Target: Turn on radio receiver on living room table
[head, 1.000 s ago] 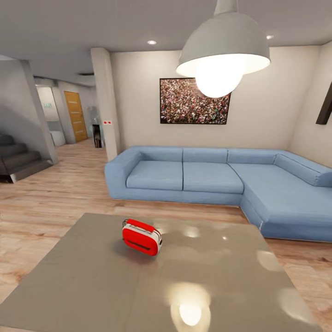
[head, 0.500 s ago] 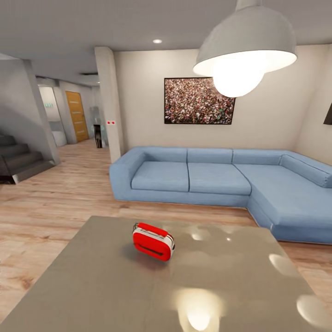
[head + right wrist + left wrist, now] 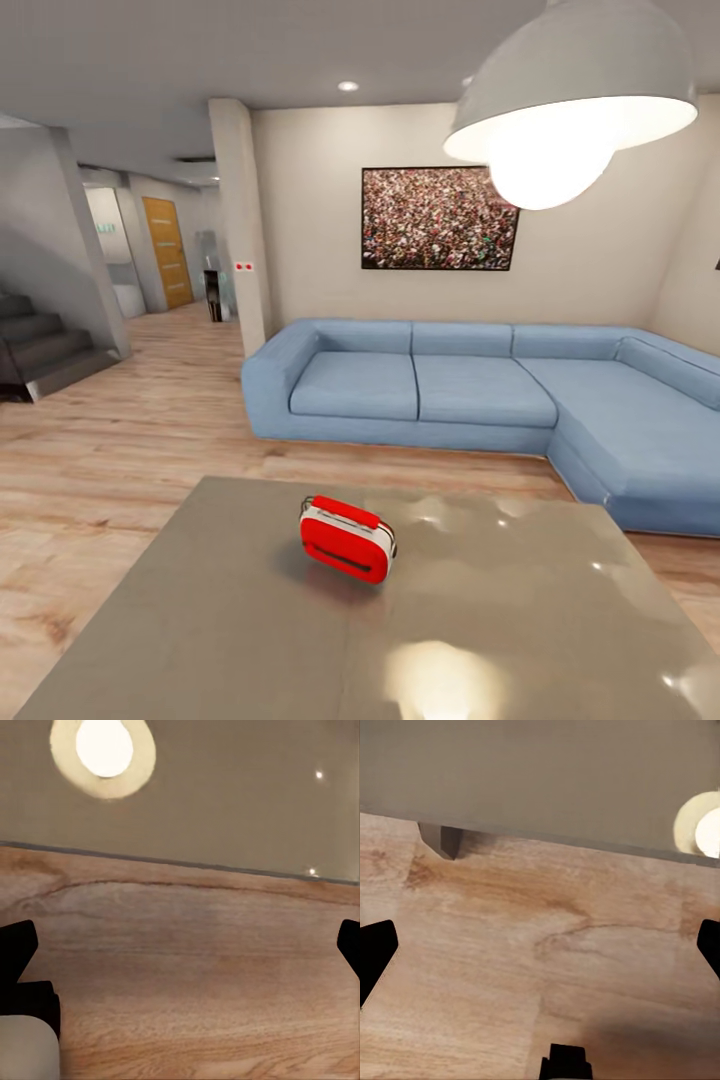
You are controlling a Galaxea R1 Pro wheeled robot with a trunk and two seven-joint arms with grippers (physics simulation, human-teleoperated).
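- At far left of the head view, a staircase (image 3: 40,345) and a hallway with an orange door (image 3: 165,250) open off the living room; light plank floor (image 3: 130,440) runs from there to the table.
- At centre, the radio receiver (image 3: 347,538) stands upright on the far half of the table (image 3: 200,620), a little left of the table's middle, thin handle up and dark slot facing the camera; nothing touches it, and no light or other sign shows whether it is on; by that, the switching-on reads as still to do.
- Behind it, a blue sofa (image 3: 450,385) wraps the corner under a framed crowd picture (image 3: 440,218); at upper right a lit pendant lamp (image 3: 570,90) glares onto the glossy top.
- The left gripper (image 3: 540,952), seen in its wrist view, hangs over bare floor just beside the table's near edge, dark fingertips (image 3: 375,949) set far apart, jaws wide with nothing between them.
- The right gripper (image 3: 180,952) hangs likewise over floor beside the table edge, fingertips (image 3: 16,945) at the frame's sides, jaws wide and empty; judged from this, the robot has reached the table, and the reach and press remain.
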